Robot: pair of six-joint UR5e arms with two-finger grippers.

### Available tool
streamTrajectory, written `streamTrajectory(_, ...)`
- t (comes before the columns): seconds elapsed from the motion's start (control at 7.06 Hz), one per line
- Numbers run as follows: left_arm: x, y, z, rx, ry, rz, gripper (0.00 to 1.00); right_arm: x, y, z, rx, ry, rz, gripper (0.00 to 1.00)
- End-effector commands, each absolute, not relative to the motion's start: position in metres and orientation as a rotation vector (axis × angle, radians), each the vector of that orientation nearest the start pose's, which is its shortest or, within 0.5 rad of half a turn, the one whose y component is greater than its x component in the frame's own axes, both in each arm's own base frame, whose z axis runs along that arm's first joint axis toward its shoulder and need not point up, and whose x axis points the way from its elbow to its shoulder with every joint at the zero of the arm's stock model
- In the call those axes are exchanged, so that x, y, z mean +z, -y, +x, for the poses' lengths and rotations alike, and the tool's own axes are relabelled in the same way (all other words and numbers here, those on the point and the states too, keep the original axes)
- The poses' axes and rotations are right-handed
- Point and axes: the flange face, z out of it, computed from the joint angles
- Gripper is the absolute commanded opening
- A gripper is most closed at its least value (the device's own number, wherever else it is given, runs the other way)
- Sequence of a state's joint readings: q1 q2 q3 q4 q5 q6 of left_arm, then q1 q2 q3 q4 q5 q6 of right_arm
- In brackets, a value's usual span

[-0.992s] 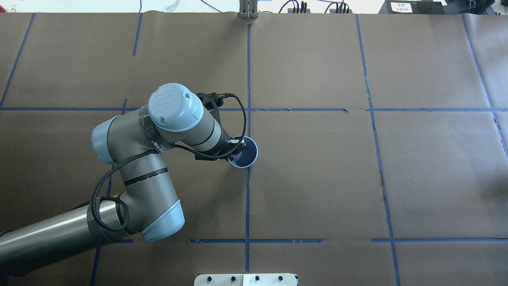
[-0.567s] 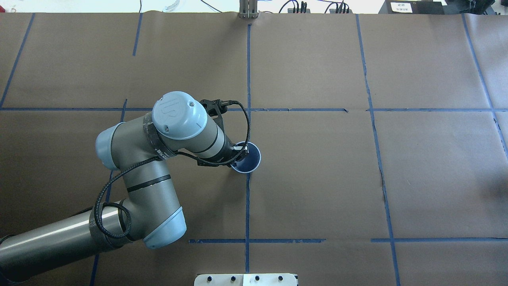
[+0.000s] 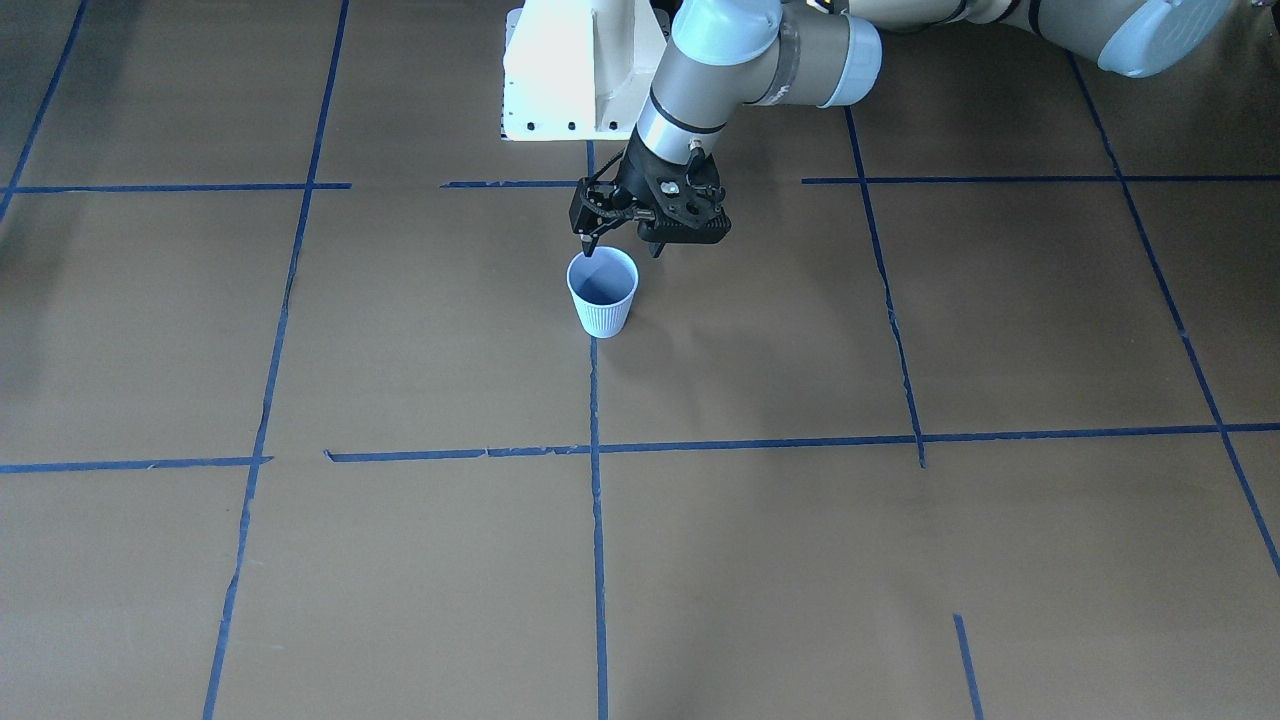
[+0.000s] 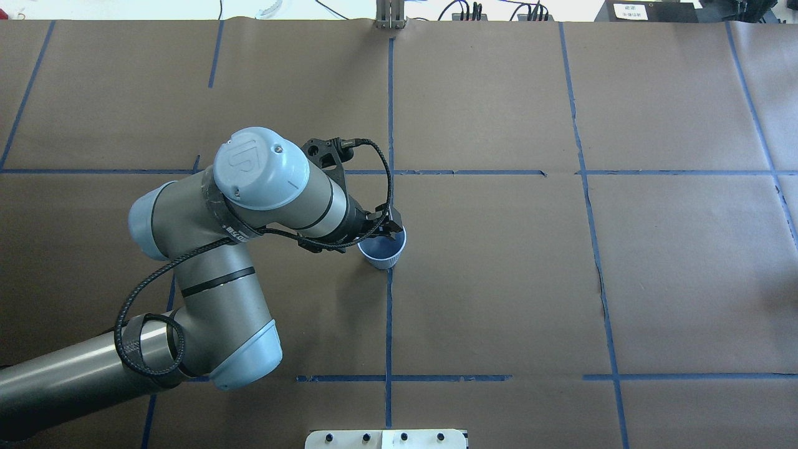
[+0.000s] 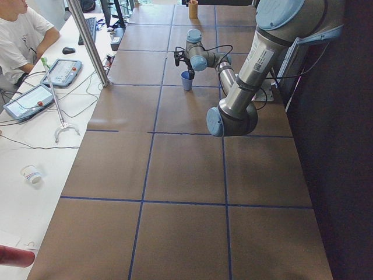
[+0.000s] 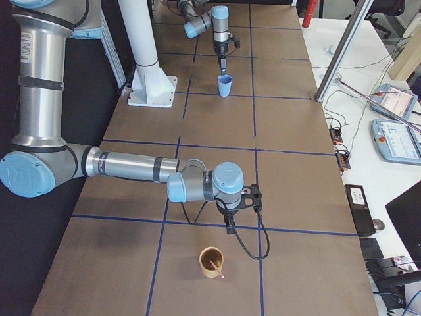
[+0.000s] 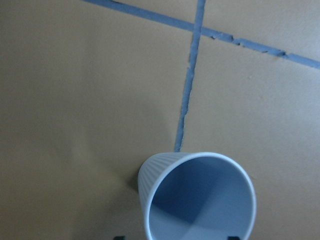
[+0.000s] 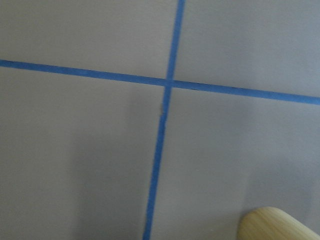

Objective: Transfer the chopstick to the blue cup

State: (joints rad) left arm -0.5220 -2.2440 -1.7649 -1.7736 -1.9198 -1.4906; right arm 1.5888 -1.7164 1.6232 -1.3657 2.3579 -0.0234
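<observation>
The blue cup [image 3: 603, 292] stands upright on a blue tape line, and shows in the overhead view [image 4: 381, 251] and the left wrist view [image 7: 197, 200]. My left gripper [image 3: 622, 250] hovers just above the cup's rim, open and empty; it also shows in the overhead view [image 4: 390, 229]. The pink chopstick [image 6: 219, 270] leans in a brown cup [image 6: 212, 261] at the table's right end. My right gripper [image 6: 228, 226] hangs just beside that brown cup. I cannot tell whether it is open or shut.
The brown cup's rim [image 8: 275, 225] sits at the lower right of the right wrist view. The white robot base [image 3: 585, 70] stands behind the blue cup. An operator [image 5: 20, 35] with tablets sits beyond the table's far edge.
The left gripper had a finger inside the cup's rim. It dipped toward the table, then opened and rose, leaving the cup standing on the tape line.
</observation>
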Motion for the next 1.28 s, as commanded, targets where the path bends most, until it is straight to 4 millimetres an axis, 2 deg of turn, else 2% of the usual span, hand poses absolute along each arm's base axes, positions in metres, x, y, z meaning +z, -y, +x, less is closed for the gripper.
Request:
streamTrajectory(0.0, 0.147, 0.428, 0.488, -0.269, -1.123, 0.028, 1.00, 0.707, 0.383, 0.144, 0.155, 0.742, 0.133, 1.00)
streamTrajectory(0.14, 0.147, 0.430, 0.486, -0.274, -1.123, 0.030, 1.00, 0.710, 0.379, 0.153, 0.242, 0.746, 0.115, 0.99)
streamTrajectory(0.28, 0.147, 0.431, 0.486, -0.277, -1.123, 0.030, 1.00, 0.722, 0.371, 0.156, 0.320, 0.738, 0.151, 0.98)
streamTrajectory(0.42, 0.147, 0.431, 0.486, -0.277, -1.124, 0.030, 1.00, 0.747, 0.355, 0.158, 0.373, 0.674, 0.220, 0.98)
streamTrajectory(0.71, 0.148, 0.432, 0.485, -0.288, -1.124, 0.026, 1.00, 0.778, 0.352, 0.163, 0.485, 0.609, 0.253, 0.96)
streamTrajectory(0.99, 0.148, 0.432, 0.484, -0.289, -1.125, 0.026, 1.00, 0.776, 0.359, 0.164, 0.506, 0.610, 0.256, 0.94)
streamTrajectory(1.13, 0.148, 0.432, 0.483, -0.289, -1.126, 0.026, 1.00, 0.770, 0.368, 0.164, 0.577, 0.629, 0.244, 0.94)
